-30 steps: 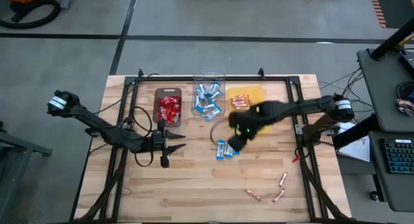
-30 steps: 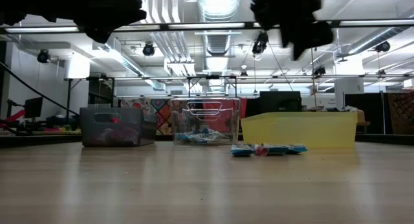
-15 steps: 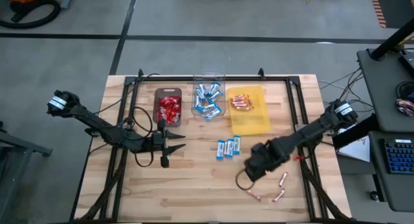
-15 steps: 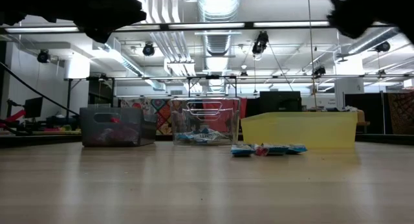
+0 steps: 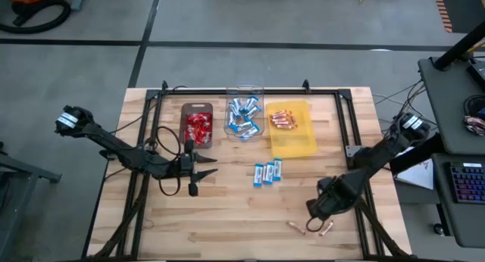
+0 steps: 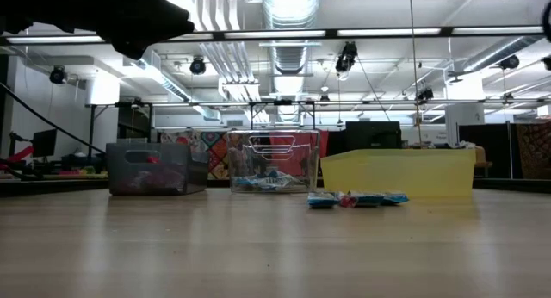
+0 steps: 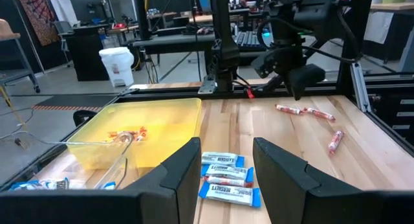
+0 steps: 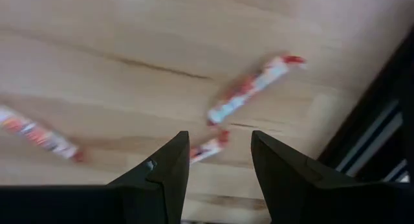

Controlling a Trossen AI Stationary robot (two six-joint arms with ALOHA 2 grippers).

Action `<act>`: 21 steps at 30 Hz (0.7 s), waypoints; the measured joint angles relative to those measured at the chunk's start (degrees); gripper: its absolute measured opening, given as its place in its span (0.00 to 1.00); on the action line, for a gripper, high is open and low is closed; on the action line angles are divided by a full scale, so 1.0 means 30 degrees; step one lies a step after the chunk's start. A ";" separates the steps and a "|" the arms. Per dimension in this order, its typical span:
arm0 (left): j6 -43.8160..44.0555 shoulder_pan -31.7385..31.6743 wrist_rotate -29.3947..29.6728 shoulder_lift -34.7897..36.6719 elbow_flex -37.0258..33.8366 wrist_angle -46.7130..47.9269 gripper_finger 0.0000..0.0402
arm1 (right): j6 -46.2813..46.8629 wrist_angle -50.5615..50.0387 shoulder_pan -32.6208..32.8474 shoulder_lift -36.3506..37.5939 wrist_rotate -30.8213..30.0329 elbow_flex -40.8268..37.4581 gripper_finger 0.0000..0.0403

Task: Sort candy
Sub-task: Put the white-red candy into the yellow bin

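While the left gripper (image 5: 203, 171) waits with its fingers apart and nothing in them, near the dark tray (image 5: 197, 126) of red packets (image 5: 198, 128), the right gripper (image 5: 318, 220) hangs over the pink sticks (image 5: 328, 227) close to the near right corner of the table (image 5: 227, 216). Its fingers are apart too, with nothing between them. Three blue bars (image 5: 267, 173) lie side by side in the middle. More blue bars sit in the clear tray (image 5: 244, 116), and more sticks lie in the yellow tray (image 5: 292, 129).
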State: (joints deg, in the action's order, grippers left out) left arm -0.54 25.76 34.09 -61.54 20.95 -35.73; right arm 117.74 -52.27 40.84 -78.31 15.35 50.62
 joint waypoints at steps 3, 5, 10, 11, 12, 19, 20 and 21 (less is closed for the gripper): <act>0.0000 0.0007 0.0000 0.0000 0.0000 0.0050 0.31 | 0.1410 0.0470 0.0639 0.0755 -0.0120 -0.1077 0.39; 0.0000 0.0004 0.0000 0.0000 0.0000 0.0098 0.31 | 0.2101 0.0918 0.1013 0.1208 -0.0131 -0.1830 0.39; 0.0000 0.0001 0.0000 0.0000 0.0000 0.0103 0.31 | 0.3362 0.2066 0.1643 0.1633 -0.0131 -0.3240 0.39; 0.0000 0.0000 0.0000 0.0000 0.0000 0.0103 0.31 | 0.3442 0.2350 0.1686 0.1603 -0.0145 -0.3456 0.39; 0.0000 0.0000 0.0000 0.0000 0.0000 0.0103 0.31 | 0.3533 0.2678 0.1690 0.1568 -0.0141 -0.3651 0.39; 0.0000 0.0007 0.0000 0.0000 0.0000 0.0103 0.31 | 0.3789 0.3956 0.1683 0.1436 -0.1279 -0.4389 0.39; 0.0000 0.0007 0.0000 0.0000 0.0000 0.0095 0.31 | 0.3813 0.3968 0.1675 0.1436 -0.1290 -0.4465 0.39; -0.0007 0.0005 0.0000 0.0000 0.0000 0.0095 0.31 | 0.3820 0.4025 0.1682 0.1436 -0.1303 -0.4542 0.39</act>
State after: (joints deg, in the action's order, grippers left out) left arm -0.56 25.77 34.09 -61.54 20.95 -35.44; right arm 129.20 -40.19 45.89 -74.00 11.44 37.00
